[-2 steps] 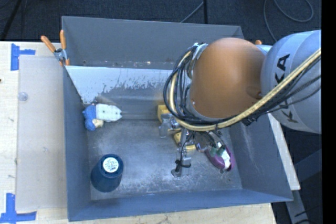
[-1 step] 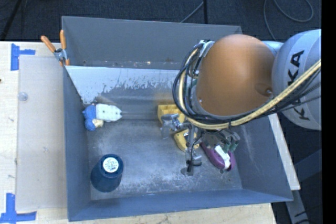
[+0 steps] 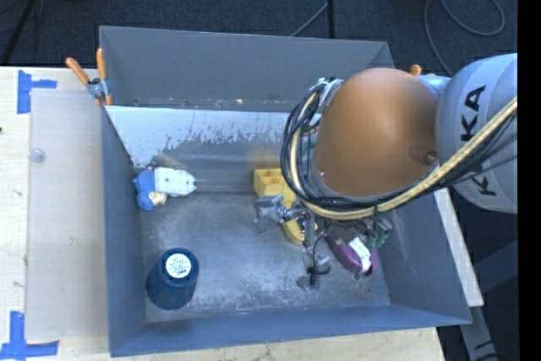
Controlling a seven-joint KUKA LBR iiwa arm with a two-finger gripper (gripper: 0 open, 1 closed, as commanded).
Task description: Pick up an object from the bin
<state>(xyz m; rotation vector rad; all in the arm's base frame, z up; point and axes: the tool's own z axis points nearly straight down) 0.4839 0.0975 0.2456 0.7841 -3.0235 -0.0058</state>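
Observation:
My gripper point(image 3: 315, 268) hangs low over the bin's right half, mostly hidden beneath the arm's orange cover. A purple object with a white label point(image 3: 353, 254) lies just to its right, close to it; whether they touch I cannot tell. A yellow block point(image 3: 270, 182) sits immediately to the upper left, partly covered by the arm, with a small grey metal piece point(image 3: 269, 212) at its lower edge.
A white and blue toy point(image 3: 163, 185) lies by the left wall. A dark blue cylinder with a white cap point(image 3: 173, 276) stands in the front left corner. The bin's sloping walls close in right and front of the gripper.

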